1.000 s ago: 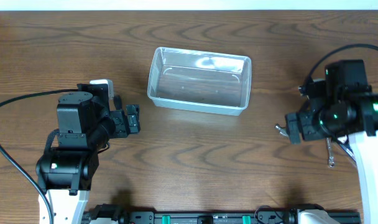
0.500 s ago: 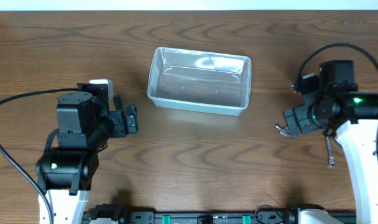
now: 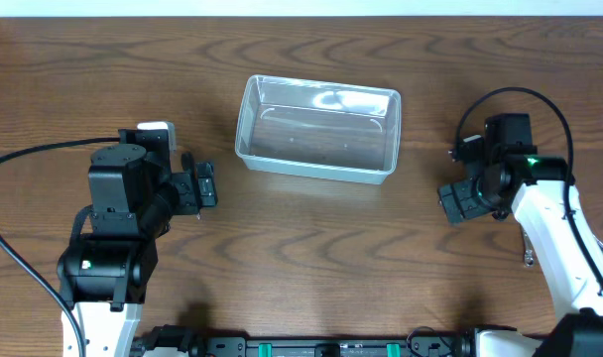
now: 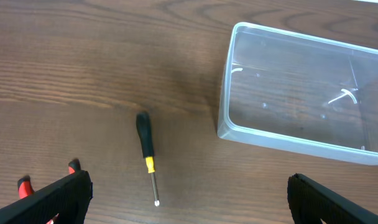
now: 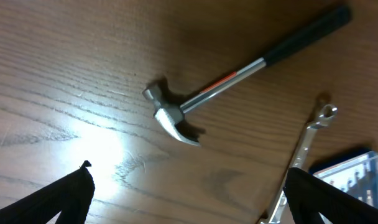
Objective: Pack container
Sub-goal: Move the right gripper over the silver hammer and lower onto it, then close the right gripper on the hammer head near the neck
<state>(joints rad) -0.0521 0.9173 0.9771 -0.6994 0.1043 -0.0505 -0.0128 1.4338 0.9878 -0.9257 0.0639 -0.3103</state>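
- The container (image 3: 315, 170) sits on the wooden table (image 3: 321, 263), between the two arms and towards the far edge, with wood grain showing through its clear floor.
- Left of the container, the left gripper (image 3: 203, 185) points towards it with its jaws spread wide; in the wrist view the fingertips (image 4: 61, 196) sit at opposite bottom corners.
- Below that gripper, near the container's left short wall but not touching, lies a screwdriver (image 4: 144, 142) with a black handle, yellow collar and bare shaft.
- Further left of the container, two red handle tips (image 4: 23, 185) peek in at the frame edge; what tool they belong to, I can't tell.
- Right of the container, well apart, is the right gripper (image 3: 452, 203), its jaws wide too.
- Beneath it lies a hammer (image 5: 204, 93), steel head and dark grip, with a wrench (image 5: 306, 146) just beside it and a clear blue-edged case (image 5: 349, 175) at the corner.
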